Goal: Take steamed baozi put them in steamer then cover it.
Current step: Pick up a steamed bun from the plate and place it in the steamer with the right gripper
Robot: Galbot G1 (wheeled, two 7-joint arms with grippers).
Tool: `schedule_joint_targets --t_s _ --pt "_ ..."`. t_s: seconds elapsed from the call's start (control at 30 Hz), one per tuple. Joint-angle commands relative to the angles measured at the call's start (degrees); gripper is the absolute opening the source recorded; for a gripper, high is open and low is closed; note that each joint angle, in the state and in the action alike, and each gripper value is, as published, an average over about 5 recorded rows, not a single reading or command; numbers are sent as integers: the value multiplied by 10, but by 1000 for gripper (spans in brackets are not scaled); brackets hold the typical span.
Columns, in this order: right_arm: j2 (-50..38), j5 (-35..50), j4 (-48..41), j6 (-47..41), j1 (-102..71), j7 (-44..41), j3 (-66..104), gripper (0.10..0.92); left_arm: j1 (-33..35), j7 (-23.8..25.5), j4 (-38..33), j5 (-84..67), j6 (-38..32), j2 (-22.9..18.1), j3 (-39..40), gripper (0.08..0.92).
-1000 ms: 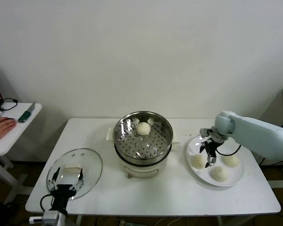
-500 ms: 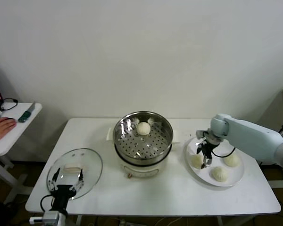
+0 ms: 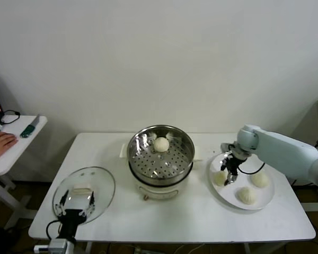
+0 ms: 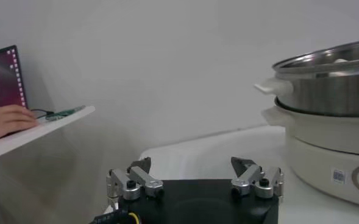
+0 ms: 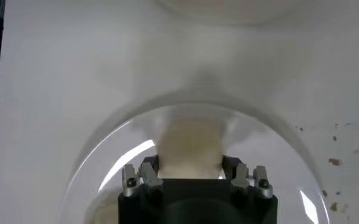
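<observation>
Round shiny steel steamer [image 3: 160, 153] on white pot base, counter [image 3: 201, 217] centre: one cream-white dough bun [image 3: 160, 144]. Flat white plate [image 3: 265, 197]: three buns; right hand [image 3: 228, 176] clenched on the leftmost [image 3: 219, 178]. Clear glass lid [image 3: 87, 188] on the counter's left; left hand [image 3: 74, 209] over it, fingers spread, empty.

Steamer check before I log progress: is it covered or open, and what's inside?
Open. The steamer has no lid on; the cover lies flat on the table to its left. One baozi sits inside.
</observation>
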Motion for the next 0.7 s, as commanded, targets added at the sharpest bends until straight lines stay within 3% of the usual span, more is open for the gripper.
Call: schedule_joint_targets --t_s 0.03,0.3,0.57,0.7 --pt "-1 67 5 -1 86 1 -45 668 3 1 -2 2 0 0 2 823" --pt "39 192 4 8 280 -7 -172 670 0 -1 -5 1 -1 -1 12 823" --pt "137 337 30 -24 349 14 -216 670 -3 2 -11 1 2 8 27 823" --pt "198 369 34 -38 344 29 -210 670 -1 3 -17 3 3 8 32 823"
